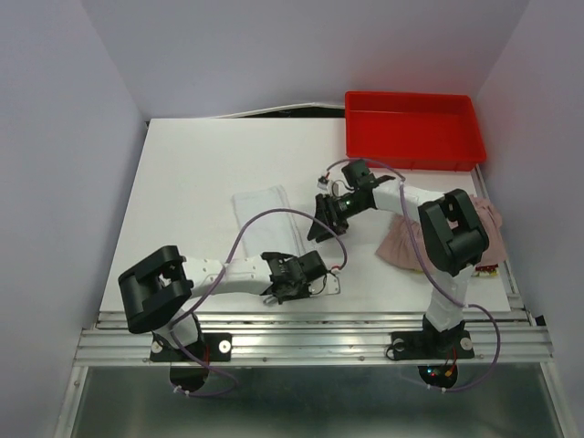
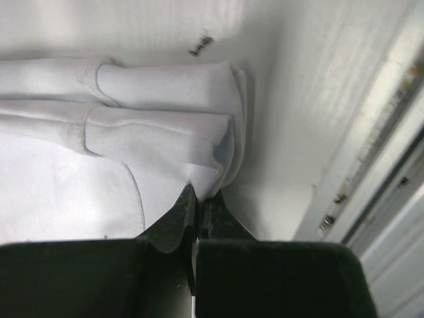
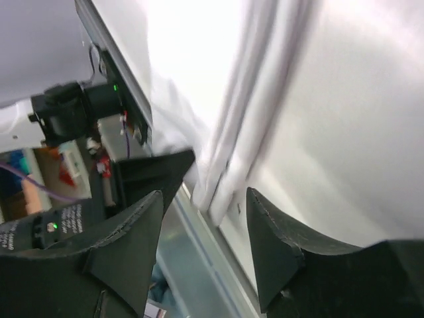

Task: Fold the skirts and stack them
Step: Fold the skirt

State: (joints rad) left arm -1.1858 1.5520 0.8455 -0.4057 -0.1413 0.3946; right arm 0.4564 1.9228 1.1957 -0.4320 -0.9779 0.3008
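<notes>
left pincer (image 2: 199,197) pinches the bunched white skirt (image 2: 159,132).

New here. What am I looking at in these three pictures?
Two robot arms bolted to a table edge. The overhead view looks down from behind them: left arm, right arm. The other two pictures come from a camera on each wrist, looking past the jaws. On the table lie a white skirt, a pink skirt partly under the right arm, and a red tray at the far right. The left jaws are shut on an edge of the white skirt; the right jaws are open, holding nothing.
</notes>
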